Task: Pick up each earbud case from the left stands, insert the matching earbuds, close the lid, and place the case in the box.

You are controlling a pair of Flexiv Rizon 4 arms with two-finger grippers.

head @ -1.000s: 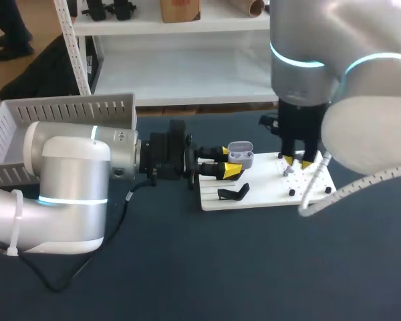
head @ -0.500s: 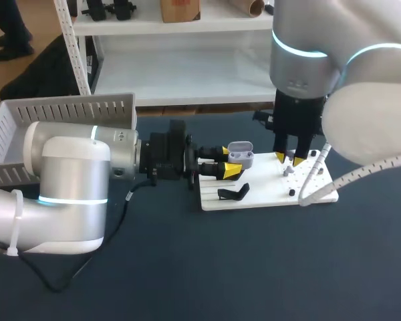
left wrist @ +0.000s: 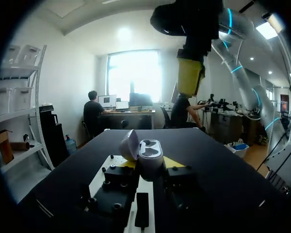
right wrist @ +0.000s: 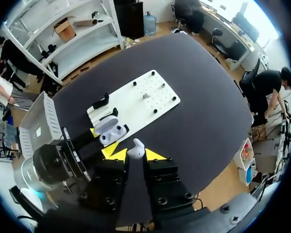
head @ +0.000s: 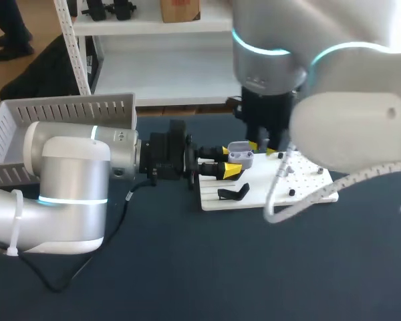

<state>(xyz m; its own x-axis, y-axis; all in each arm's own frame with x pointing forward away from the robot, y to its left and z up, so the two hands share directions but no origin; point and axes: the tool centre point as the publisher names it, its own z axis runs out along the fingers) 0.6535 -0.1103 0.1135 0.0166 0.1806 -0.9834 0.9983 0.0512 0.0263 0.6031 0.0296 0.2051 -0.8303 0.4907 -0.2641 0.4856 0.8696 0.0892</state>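
**Earbud on its way to the open case**

Left arm (head: 73,180) lies flat across centre-left. The left gripper (head: 228,161) is clamped on the earbud case (head: 241,156), lid flipped up, over the white board's (head: 307,190) upper-left part. Right arm (head: 267,60) drops straight down from the upper right. The right gripper (head: 262,148) pinches a white earbud (right wrist: 136,145) above and to the right of the case.

left tool (left wrist: 150,164) grips the open case (left wrist: 149,151)

Grey earbud case (head: 240,155), lid open, upright, gripped by left tool (head: 228,161) at white board (head: 307,190) edge; white earbud (right wrist: 137,144) pinched in right tool (right wrist: 132,154), above and to the right of the case
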